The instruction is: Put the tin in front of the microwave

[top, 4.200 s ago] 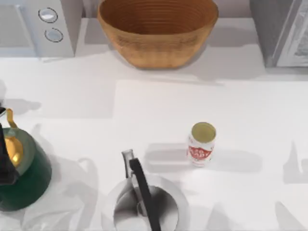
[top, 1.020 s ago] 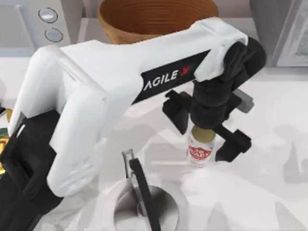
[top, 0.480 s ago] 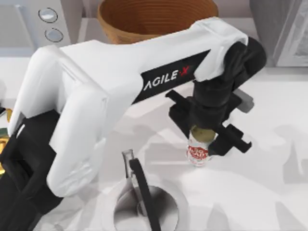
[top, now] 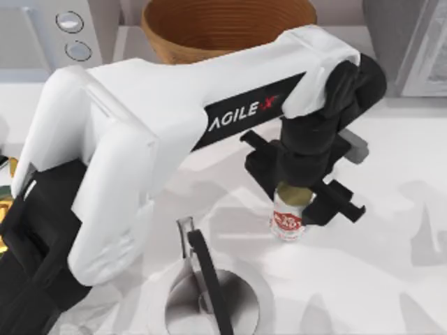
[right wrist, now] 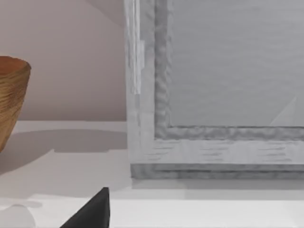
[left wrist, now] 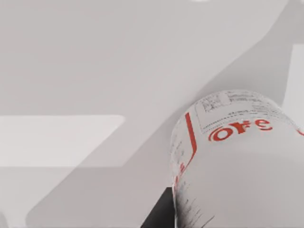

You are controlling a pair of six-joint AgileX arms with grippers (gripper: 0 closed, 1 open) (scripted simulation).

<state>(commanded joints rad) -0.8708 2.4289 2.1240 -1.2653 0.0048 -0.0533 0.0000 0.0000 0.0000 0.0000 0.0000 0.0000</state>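
The tin [top: 287, 220] stands upright on the white table right of centre, its white label with red print toward the camera. My left arm reaches across from the left, and the left gripper [top: 299, 190] sits over the tin's top with a black finger pressed to each side, shut on the tin. In the left wrist view the tin [left wrist: 237, 161] is very close. The microwave [top: 70, 38], light grey with two round dials, stands at the far left back corner, well away from the tin. My right arm is parked off to the right.
A wicker basket [top: 223, 24] stands at the back centre. A darker grey box appliance [top: 412, 42] is at the back right, also in the right wrist view [right wrist: 213, 95]. A steel kettle [top: 209, 296] with a black handle sits near the front edge.
The left arm came in over the tin, which stood alone before. Over the last second its fingers drew in from a wide spread to the tin's sides. The tin has not moved.
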